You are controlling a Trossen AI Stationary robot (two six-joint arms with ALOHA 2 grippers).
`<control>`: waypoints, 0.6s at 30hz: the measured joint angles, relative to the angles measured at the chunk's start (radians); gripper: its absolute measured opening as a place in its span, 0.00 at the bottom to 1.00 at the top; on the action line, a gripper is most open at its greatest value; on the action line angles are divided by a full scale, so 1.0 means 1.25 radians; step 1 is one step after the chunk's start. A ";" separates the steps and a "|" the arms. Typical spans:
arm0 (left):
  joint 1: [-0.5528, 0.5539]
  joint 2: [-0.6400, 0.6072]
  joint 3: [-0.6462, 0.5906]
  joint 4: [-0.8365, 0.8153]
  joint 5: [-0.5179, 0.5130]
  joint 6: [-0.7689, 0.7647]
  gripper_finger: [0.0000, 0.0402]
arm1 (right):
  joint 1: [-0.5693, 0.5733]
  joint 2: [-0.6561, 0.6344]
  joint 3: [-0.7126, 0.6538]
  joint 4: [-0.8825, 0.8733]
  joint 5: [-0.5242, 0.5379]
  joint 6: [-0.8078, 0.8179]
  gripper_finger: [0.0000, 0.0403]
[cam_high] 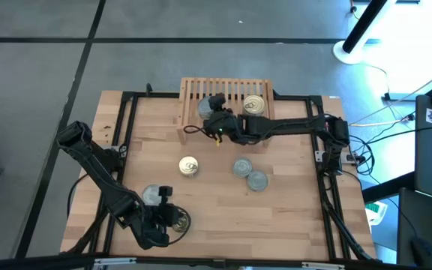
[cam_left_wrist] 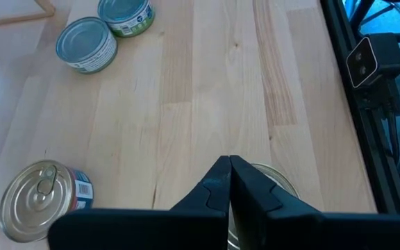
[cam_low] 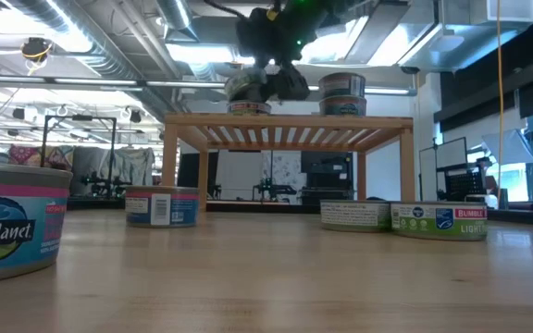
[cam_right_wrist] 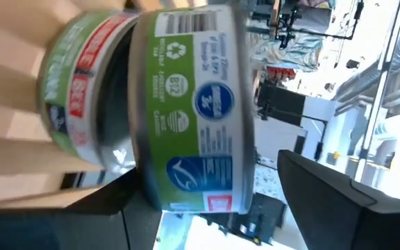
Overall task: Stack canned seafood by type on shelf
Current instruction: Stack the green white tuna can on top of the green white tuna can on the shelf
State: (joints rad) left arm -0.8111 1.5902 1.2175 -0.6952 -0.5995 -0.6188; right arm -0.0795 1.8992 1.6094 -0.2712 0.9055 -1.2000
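Observation:
The light-wood shelf (cam_high: 226,88) stands at the table's far edge. On its right end sits a stack of two gold-topped tins (cam_low: 342,95). On its left end a tin (cam_low: 248,108) lies flat, and a green-labelled, grey-topped tin (cam_right_wrist: 193,111) sits tilted over it. My right gripper (cam_right_wrist: 207,194) is open, rolled on its side, with one finger on either flat face of that tin. My left gripper (cam_left_wrist: 229,163) is shut near the front left, well above a gold-topped tin (cam_left_wrist: 276,182). My right gripper comes at the green-labelled tin nearly level from the table's right. One finger (cam_right_wrist: 120,208) lies close by the tin's lower face and a gap shows at the other finger (cam_right_wrist: 325,201); I cannot tell whether either touches. My left gripper does not touch the gold-topped tin.
A gold-topped tin (cam_high: 188,166) and two grey-topped tins (cam_high: 242,166) (cam_high: 257,180) stand on the table's middle. Another grey-topped tin (cam_high: 154,195) stands beside the left arm. A black frame (cam_high: 322,150) runs along the table's edges.

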 joint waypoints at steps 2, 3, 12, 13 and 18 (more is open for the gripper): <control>0.000 0.000 0.000 0.000 0.000 0.000 0.01 | 0.000 0.000 0.003 -0.006 -0.016 0.003 0.67; 0.000 0.000 0.000 0.000 0.000 0.000 0.01 | 0.000 0.000 0.003 -0.014 -0.021 0.003 0.67; 0.000 0.000 0.000 0.000 0.000 0.008 0.01 | -0.013 0.000 0.003 -0.096 -0.028 0.004 0.67; 0.000 0.000 0.000 0.000 0.000 0.010 0.01 | -0.017 0.000 0.003 -0.095 -0.030 -0.002 0.67; 0.000 0.000 0.000 0.000 0.000 0.012 0.01 | -0.031 0.000 0.003 -0.094 -0.052 -0.044 0.67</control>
State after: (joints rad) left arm -0.8112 1.5902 1.2175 -0.6949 -0.5993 -0.6040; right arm -0.1189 1.8992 1.6131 -0.3885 0.8402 -1.2546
